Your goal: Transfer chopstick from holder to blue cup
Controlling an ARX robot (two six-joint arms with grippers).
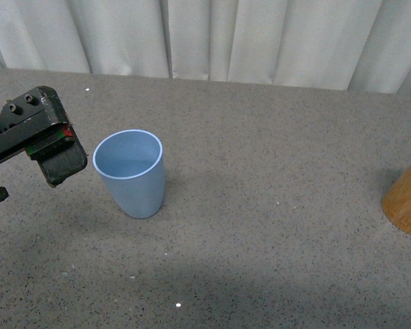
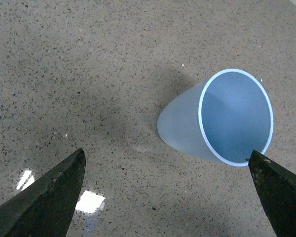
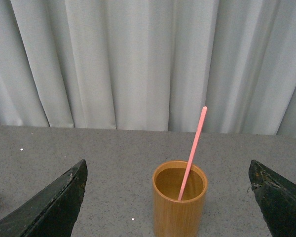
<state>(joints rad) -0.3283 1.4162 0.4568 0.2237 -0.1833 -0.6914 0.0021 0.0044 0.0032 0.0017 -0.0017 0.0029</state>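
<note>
The blue cup [image 1: 131, 173] stands upright and empty on the grey speckled table, left of centre. My left gripper [image 1: 27, 161] hovers open just to its left; in the left wrist view the cup [image 2: 217, 118] lies ahead of the open left gripper [image 2: 165, 195], close to one fingertip [image 2: 271, 182]. The wooden holder [image 1: 407, 202] shows only partly at the right edge. In the right wrist view the holder [image 3: 179, 200] stands ahead of my open right gripper [image 3: 167, 197], with one pink chopstick [image 3: 193, 150] leaning inside it.
White curtains [image 1: 212, 38] hang along the table's far edge. Grey speckled tabletop [image 1: 274, 205] stretches between cup and holder. The right arm is out of the front view.
</note>
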